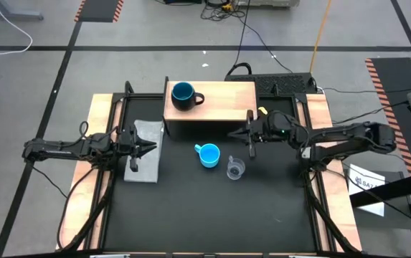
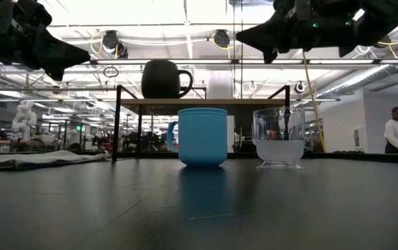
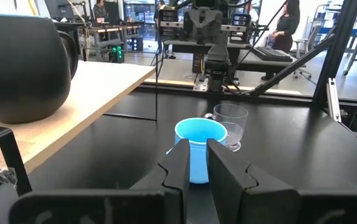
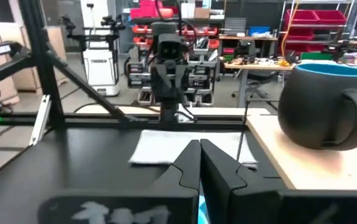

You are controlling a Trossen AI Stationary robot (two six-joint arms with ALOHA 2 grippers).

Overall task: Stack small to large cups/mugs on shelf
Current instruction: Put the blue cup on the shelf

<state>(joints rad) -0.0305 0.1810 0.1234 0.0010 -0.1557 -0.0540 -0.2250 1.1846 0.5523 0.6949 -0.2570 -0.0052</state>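
Black tabletop fills the workspace, and over it the right gripper hangs clenched on nothing beside the shelf. Outward from it stand the small clear cup and, just beside it, the light-blue cup. The black mug already sits on the shelf. The left gripper, slightly open and empty, waits above the grey cloth. The clear cup looks thin, light and easily crushed; a gentle pinch at the rim seems wisest.
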